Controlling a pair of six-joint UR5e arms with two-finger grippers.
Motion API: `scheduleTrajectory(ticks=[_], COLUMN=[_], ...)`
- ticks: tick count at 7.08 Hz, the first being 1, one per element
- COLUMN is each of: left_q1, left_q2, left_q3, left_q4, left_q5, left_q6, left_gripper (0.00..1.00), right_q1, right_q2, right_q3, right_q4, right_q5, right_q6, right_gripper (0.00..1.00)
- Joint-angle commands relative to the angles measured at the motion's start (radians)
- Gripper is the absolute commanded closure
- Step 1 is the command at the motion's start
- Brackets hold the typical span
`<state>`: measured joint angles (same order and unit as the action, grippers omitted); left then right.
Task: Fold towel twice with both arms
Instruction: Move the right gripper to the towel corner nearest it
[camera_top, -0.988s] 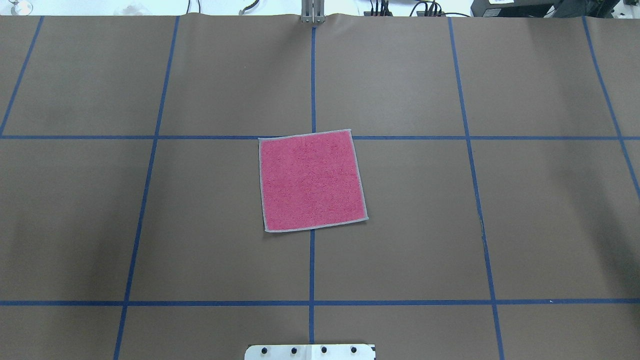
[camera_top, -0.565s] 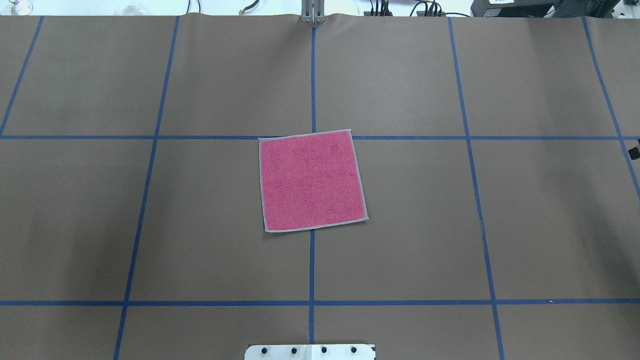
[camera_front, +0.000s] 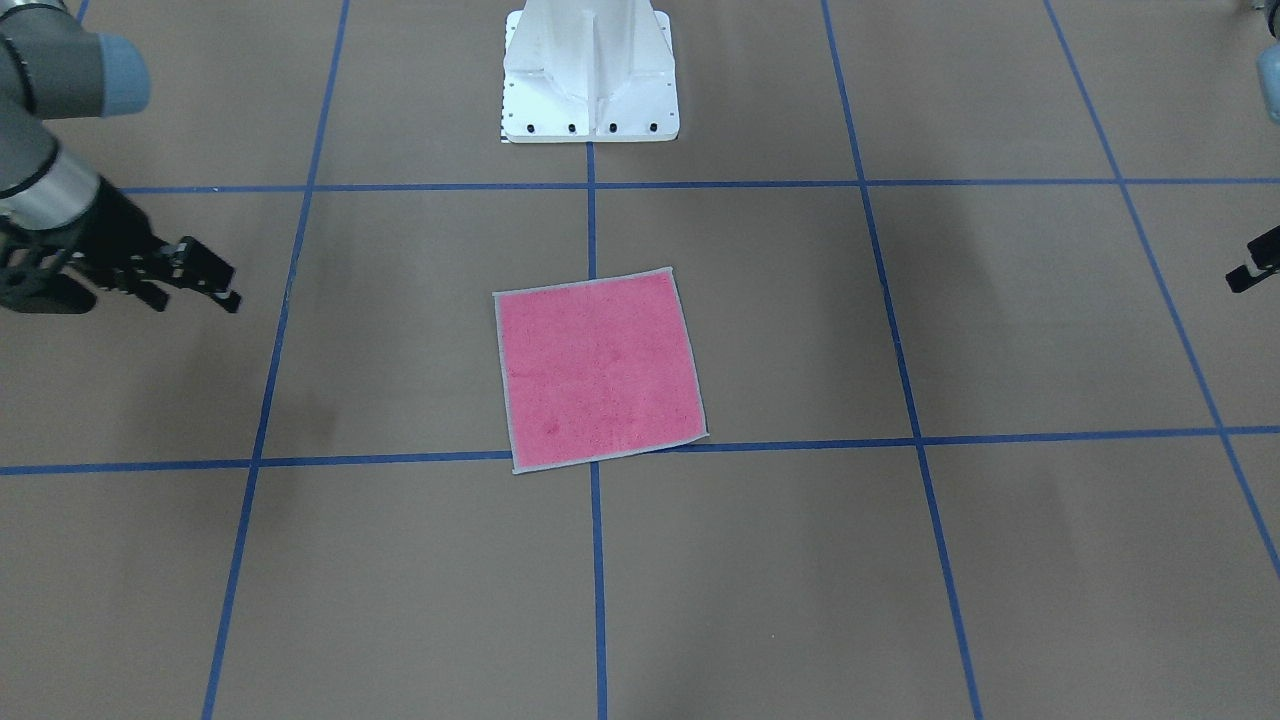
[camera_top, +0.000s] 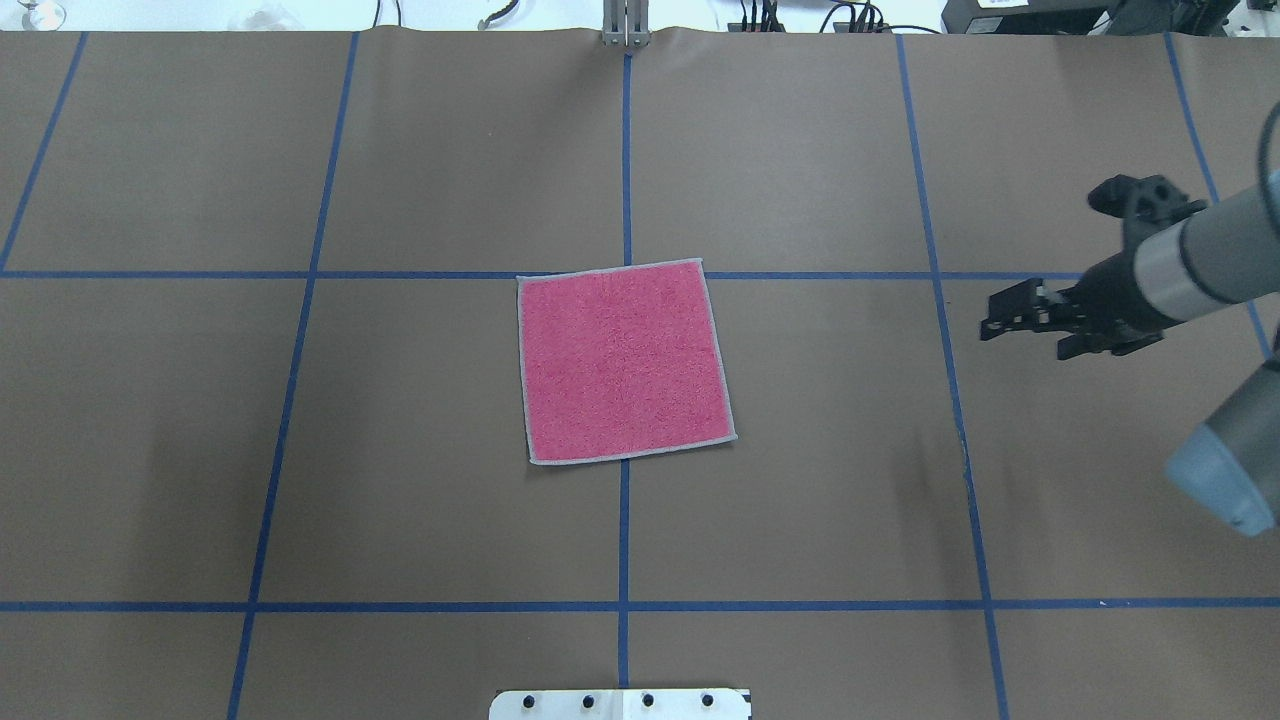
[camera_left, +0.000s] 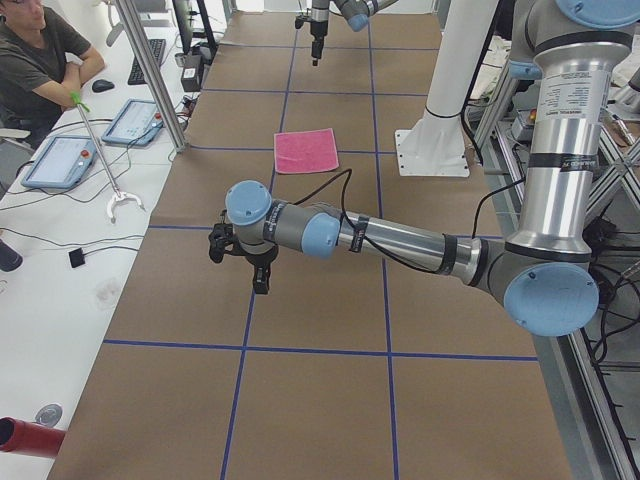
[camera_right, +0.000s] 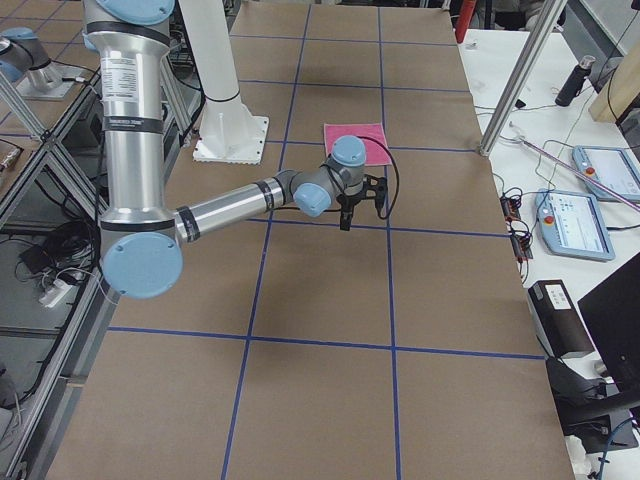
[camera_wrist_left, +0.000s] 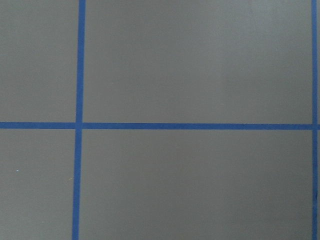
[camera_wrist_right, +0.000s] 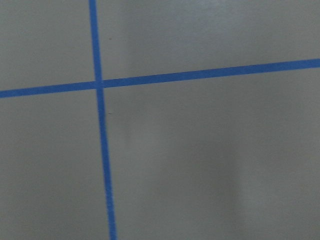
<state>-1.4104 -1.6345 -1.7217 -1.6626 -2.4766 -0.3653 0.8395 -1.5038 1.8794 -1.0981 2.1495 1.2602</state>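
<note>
The towel (camera_top: 625, 362) lies flat and unfolded near the table's middle, pink face up, with its light grey hem all round; it also shows in the front view (camera_front: 598, 368). My right gripper (camera_top: 1000, 315) hangs above the table well to the towel's right, fingers apart and empty; in the front view (camera_front: 215, 280) it is at the left. My left gripper (camera_front: 1245, 275) only peeks in at the front view's right edge, far from the towel; it is open. Both wrist views show only bare table and tape.
Brown paper with a blue tape grid (camera_top: 625, 540) covers the table. The white pedestal base (camera_front: 590, 70) stands at the robot's edge behind the towel. A metal post (camera_top: 625, 25) stands at the far edge. An operator (camera_left: 35, 50) sits beside the table.
My right arm has come in from the overhead view's right edge and moved left toward the towel. The towel has not moved.
</note>
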Motion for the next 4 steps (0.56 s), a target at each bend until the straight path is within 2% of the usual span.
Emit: scheduleTrajectory(ticks=[1,2,4], left_q1=[0.109,0.142,0.206], left_q2=[-0.01,-0.011,-0.045], left_q3=[-0.001,-0.002,-0.028], left_q4=[-0.182,-0.23,-0.253], left_q5=[0.002,0.002,0.011], left_q6=[-0.299,-0.376,-0.525], left_gripper=[0.0,0.0,0.0], right_q1=[-0.22,-0.3,-0.39], right_q2=[0.126,0.166,0.217], right_q3=[0.004,0.0,-0.006], right_q4=[0.026,0.024,0.024], right_q5=[-0.179,-0.253,-0.368], right_q6=[0.296,0.371,0.525], right_gripper=[0.0,0.0,0.0])
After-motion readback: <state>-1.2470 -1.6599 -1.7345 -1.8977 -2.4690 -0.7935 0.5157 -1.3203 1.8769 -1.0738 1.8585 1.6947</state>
